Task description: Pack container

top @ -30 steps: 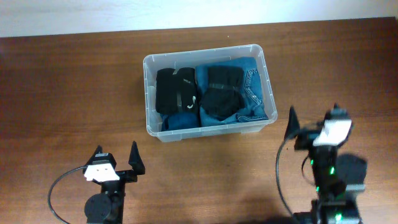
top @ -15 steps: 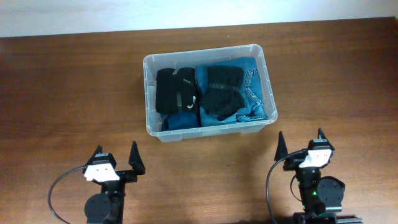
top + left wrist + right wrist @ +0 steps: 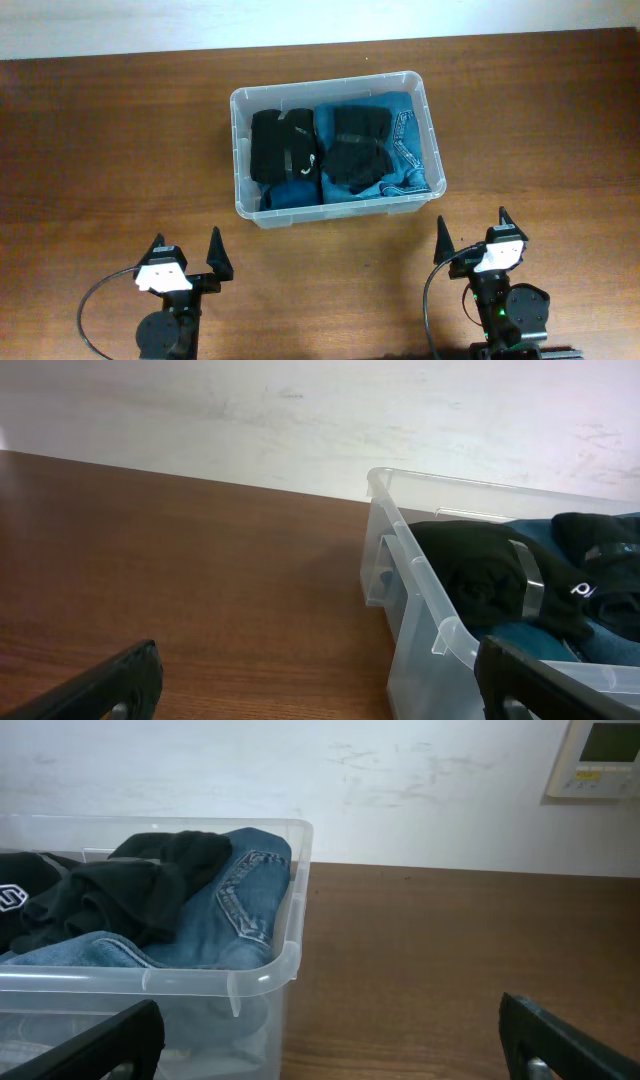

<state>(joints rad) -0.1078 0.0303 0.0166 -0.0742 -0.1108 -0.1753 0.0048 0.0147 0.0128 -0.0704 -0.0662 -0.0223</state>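
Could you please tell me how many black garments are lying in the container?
2. One black garment lies in the left half of the container; the second black garment sits right of it, on the blue jeans. More may be hidden underneath.

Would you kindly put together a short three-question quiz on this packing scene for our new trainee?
1. True or false: the left gripper is open and holds nothing.
2. Multiple choice: what lies on the blue jeans inside the container? A. black garments B. a white towel C. a book
3. Short answer: is the right gripper touching the container?

Key: 1. True. 2. A. 3. No, it sits apart from the container, on the near side.
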